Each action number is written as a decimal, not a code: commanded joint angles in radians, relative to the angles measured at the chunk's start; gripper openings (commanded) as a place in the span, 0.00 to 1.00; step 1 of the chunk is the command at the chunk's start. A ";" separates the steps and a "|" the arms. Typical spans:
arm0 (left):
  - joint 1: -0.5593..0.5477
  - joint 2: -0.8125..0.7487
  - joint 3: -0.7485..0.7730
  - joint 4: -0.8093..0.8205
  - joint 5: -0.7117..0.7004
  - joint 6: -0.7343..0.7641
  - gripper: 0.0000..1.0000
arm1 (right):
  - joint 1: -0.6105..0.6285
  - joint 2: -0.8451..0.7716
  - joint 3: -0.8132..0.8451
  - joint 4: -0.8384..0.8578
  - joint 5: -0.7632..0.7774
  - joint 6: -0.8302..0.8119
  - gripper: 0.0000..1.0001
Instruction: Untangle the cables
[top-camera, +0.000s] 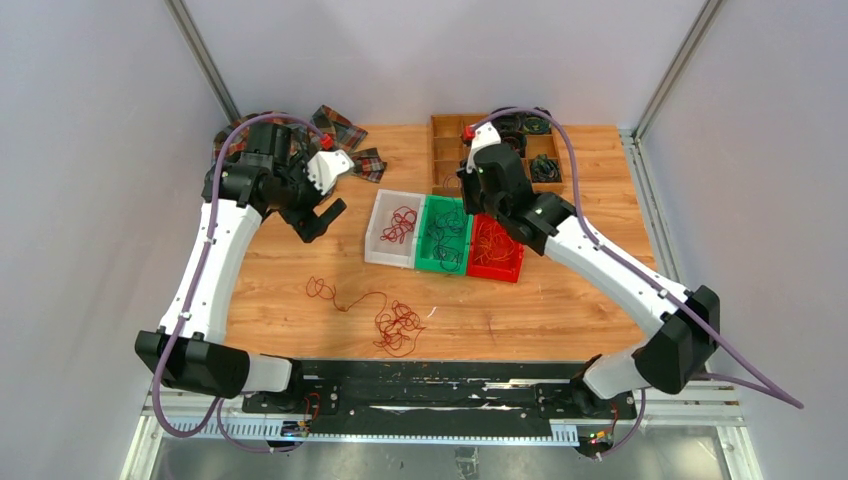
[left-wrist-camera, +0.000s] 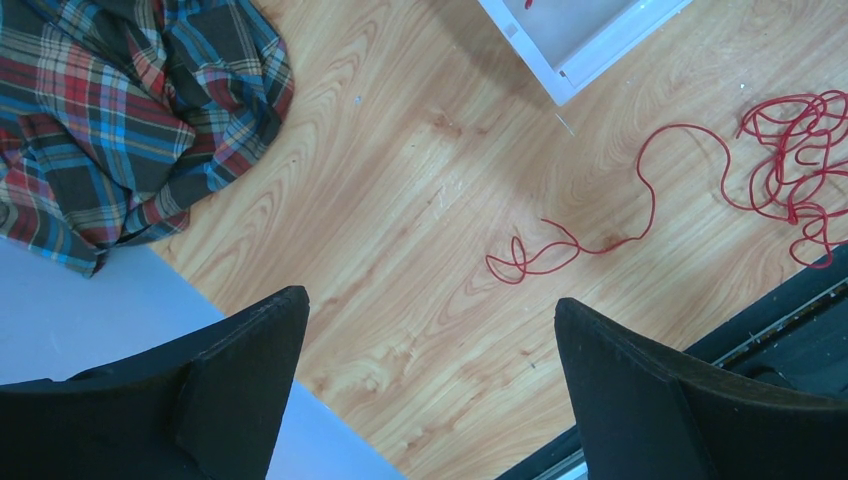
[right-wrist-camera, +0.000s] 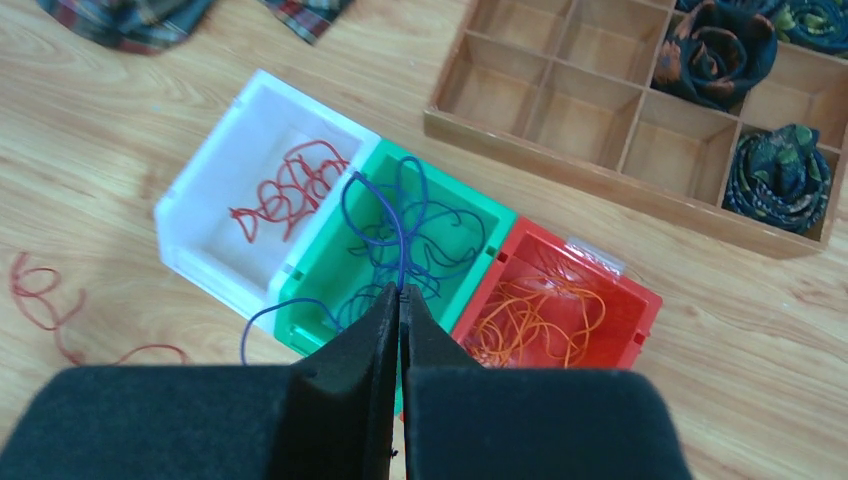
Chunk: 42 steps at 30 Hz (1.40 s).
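A red tangle of cables (top-camera: 398, 328) lies on the table near the front, with a thin strand running left to a small loop (top-camera: 320, 290); in the left wrist view the tangle (left-wrist-camera: 790, 150) is at the right edge. My left gripper (left-wrist-camera: 430, 300) hangs open and empty above bare wood, left of the white bin. My right gripper (right-wrist-camera: 401, 291) is shut on a purple-blue cable (right-wrist-camera: 380, 215) that rises from the green bin (right-wrist-camera: 490, 215) to the fingertips. In the top view that right gripper (top-camera: 472, 212) hovers over the green bin (top-camera: 444, 262).
The white bin (right-wrist-camera: 215, 170) holds red cable, and the red bin (right-wrist-camera: 640, 300) holds orange cable. A wooden compartment tray (top-camera: 448, 150) with rolled dark cloths stands at the back right. Plaid cloth (left-wrist-camera: 130, 110) lies at the back left, beside the table edge.
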 joint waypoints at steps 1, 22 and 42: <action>0.004 -0.027 0.030 -0.004 -0.003 0.008 0.98 | -0.015 0.050 -0.016 -0.006 0.058 -0.060 0.01; 0.004 -0.044 0.033 -0.004 -0.003 0.025 0.98 | 0.007 0.549 0.221 -0.117 0.111 -0.055 0.01; 0.004 -0.025 -0.028 0.037 0.105 0.011 0.98 | 0.014 0.359 0.202 -0.082 0.118 -0.053 0.73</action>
